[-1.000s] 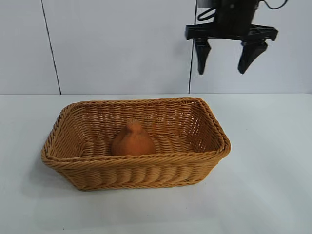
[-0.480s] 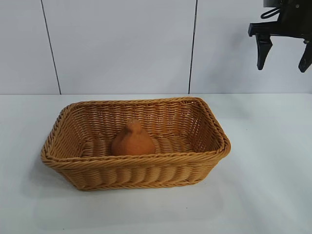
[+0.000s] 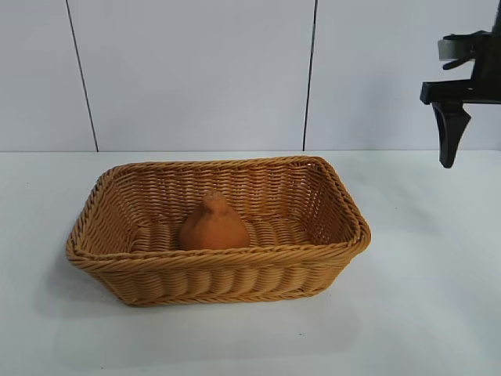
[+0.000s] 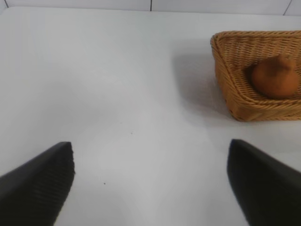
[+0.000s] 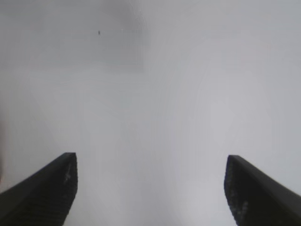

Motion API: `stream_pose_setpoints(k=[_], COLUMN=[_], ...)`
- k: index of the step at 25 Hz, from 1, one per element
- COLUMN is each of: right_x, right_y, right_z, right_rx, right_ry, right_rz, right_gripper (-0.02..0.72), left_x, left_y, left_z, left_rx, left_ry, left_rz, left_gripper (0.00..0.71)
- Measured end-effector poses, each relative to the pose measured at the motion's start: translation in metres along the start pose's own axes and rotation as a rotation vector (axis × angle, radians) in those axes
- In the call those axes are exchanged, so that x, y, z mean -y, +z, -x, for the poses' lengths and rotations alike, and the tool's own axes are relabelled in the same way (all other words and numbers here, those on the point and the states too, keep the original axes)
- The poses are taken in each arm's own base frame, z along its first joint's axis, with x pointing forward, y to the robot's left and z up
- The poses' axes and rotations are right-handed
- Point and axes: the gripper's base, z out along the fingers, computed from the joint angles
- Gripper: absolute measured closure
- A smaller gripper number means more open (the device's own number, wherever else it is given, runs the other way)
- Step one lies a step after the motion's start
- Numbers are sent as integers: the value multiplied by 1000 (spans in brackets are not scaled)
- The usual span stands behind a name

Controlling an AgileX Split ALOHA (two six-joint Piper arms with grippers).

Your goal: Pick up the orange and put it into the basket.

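The orange point(image 3: 213, 225) already sits inside the basket point(image 3: 235, 276), so the task looks done, with the right claw point(image 5: 150, 188) released and empty at three o'clock above the surface point(image 3: 423, 298).

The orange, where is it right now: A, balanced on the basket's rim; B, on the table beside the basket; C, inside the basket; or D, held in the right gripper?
C: the orange sits on the floor of the basket, with no gripper touching it.
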Motion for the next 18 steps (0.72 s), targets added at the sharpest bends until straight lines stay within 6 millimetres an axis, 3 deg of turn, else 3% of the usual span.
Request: stream_pose_setpoints(k=[10,18], right_x=[10,15], right_y=[2,7], right_z=[-140,-221], right_rx=[-142,43], right_ry=[-27,-25], right_rz=[-5,14], right_gripper=[117,117], left_x=[0,0], left_y=[0,0], left_z=[0,0], left_rx=[0,0], left_ry=[0,0], left_rz=[0,0], left_gripper=[80,80])
